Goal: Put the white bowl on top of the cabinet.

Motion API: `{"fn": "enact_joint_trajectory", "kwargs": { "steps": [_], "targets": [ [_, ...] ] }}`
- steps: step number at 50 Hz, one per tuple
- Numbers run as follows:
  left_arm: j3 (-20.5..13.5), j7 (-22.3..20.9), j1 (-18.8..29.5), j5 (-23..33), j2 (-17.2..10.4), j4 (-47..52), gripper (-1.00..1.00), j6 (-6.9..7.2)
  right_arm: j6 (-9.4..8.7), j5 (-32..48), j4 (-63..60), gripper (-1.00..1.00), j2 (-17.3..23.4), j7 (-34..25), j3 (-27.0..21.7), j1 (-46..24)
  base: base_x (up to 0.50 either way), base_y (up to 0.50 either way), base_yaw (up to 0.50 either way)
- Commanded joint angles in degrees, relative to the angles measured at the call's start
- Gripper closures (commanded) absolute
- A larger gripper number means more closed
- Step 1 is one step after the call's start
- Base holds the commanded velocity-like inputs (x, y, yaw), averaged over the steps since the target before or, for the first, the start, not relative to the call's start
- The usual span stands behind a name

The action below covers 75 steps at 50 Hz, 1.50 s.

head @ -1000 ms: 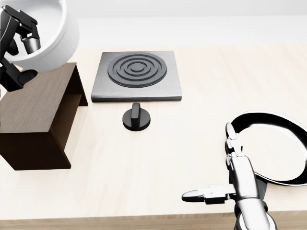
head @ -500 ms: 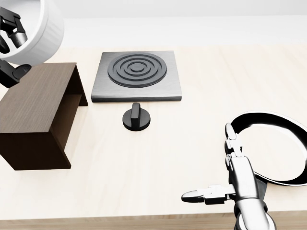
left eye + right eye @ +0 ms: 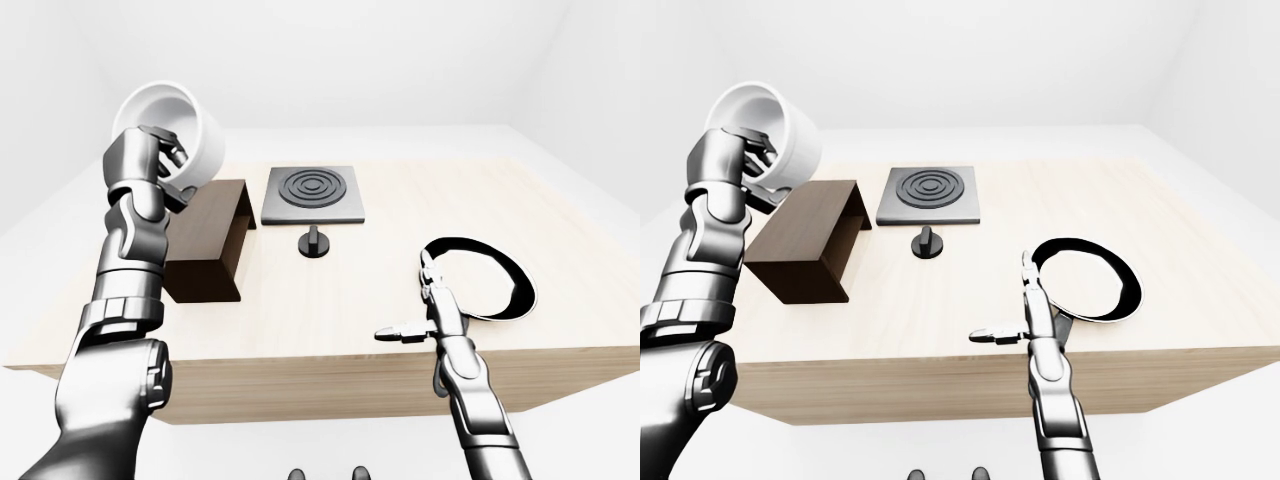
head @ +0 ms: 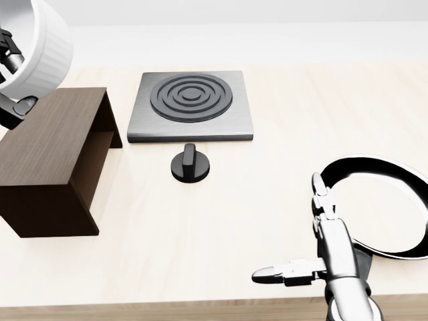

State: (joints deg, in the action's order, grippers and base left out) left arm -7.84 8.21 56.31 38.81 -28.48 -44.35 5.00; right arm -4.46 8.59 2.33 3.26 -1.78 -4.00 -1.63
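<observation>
The white bowl (image 3: 190, 130) is tipped on its side, its opening toward the view's lower left, held in the air by my left hand (image 3: 155, 165), whose fingers close round its rim. It hangs above the far left end of the dark wooden cabinet (image 3: 205, 240), clear of its top. In the head view the bowl (image 4: 41, 47) sits at the top left corner over the cabinet (image 4: 50, 154). My right hand (image 4: 314, 231) is open and empty, fingers spread, low over the table next to the black plate (image 4: 384, 204).
A grey square hob with black rings (image 4: 191, 103) lies right of the cabinet, with a black knob (image 4: 190, 164) below it. The pale wooden table (image 4: 200, 227) ends in an edge along the bottom of the head view.
My left hand has carried the bowl to the left, so less of it shows in the head view. The right hand has hardly moved.
</observation>
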Motion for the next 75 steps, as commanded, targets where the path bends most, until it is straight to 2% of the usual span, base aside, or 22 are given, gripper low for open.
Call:
{"fn": "enact_joint_trajectory", "kwargs": {
  "steps": [1, 16, 28, 52, 75],
  "targets": [
    [-0.2, 4.9, 1.2, -1.8, -0.6, -2.7, 1.0, 0.0, 0.26, 0.3, 0.4, -1.0, -0.1, 0.0, 0.2, 0.0, 0.0, 0.0, 0.0],
    [0.7, 5.8, 1.8, -1.8, -0.2, -5.6, 1.0, 0.0, 0.43, 0.3, 0.9, -1.0, 0.0, 0.1, 0.1, -0.3, 0.0, 0.0, 0.0],
    [1.8, 4.6, 1.5, -0.1, 0.2, -7.6, 1.0, 0.0, 0.26, 0.4, 0.5, -1.0, 0.0, 0.1, 0.2, -0.2, 0.0, 0.0, 0.0],
    [1.4, 4.1, 0.7, 0.6, -0.1, -7.7, 1.0, 0.0, 0.53, 0.7, 0.6, -1.0, -0.1, 0.2, 0.3, 0.0, 0.0, 0.0, 0.0],
    [1.4, 6.4, 0.8, 0.2, -0.3, -10.8, 1.0, 0.0, 0.66, 1.3, 0.7, -1.0, -0.3, 0.3, 0.8, 0.2, 0.0, 0.0, 0.0]
  ]
}}
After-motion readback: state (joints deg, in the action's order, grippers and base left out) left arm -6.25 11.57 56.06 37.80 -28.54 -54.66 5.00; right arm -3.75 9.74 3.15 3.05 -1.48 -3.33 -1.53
